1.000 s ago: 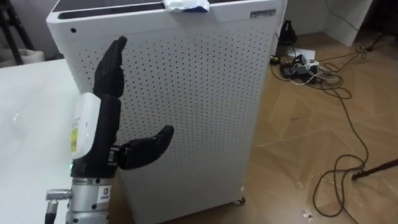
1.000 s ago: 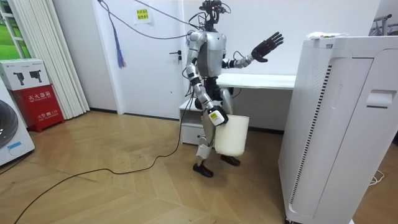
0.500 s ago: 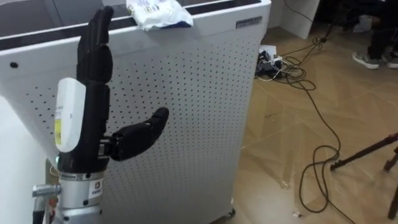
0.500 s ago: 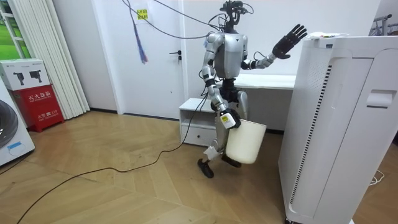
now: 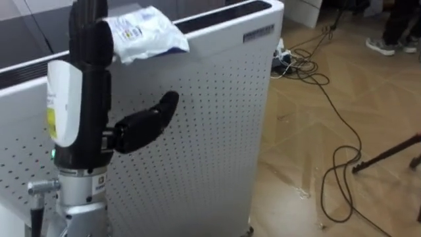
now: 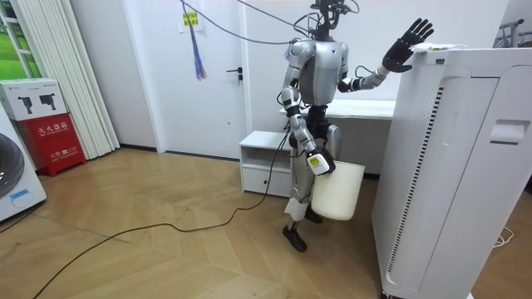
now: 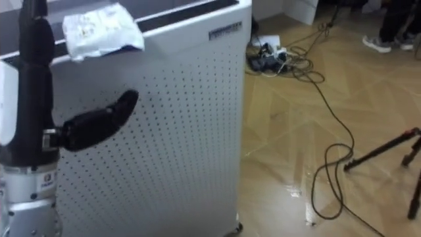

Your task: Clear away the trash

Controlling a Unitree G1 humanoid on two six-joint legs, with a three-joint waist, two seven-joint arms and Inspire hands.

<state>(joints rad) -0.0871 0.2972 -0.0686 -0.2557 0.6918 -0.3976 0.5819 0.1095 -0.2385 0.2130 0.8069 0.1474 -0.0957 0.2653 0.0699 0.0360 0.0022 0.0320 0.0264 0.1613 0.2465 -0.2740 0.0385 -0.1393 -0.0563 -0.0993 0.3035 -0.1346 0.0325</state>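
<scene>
Left hand [image 5: 91, 125], released with fingers straight, is hovering just beside the crumpled white plastic wrapper [image 5: 141, 36] lying on the tall white perforated cabinet's [image 5: 210, 112] top edge, while right hand [image 6: 318, 163], grip unreadable, is carrying a white plastic bucket [image 6: 337, 195]; a clumsy sweep risks knocking the wrapper off.

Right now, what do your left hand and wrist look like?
The left hand has black fingers and thumb, a white cover plate on its back bearing a yellow sticker, and a silver metal wrist with a small white label.
</scene>
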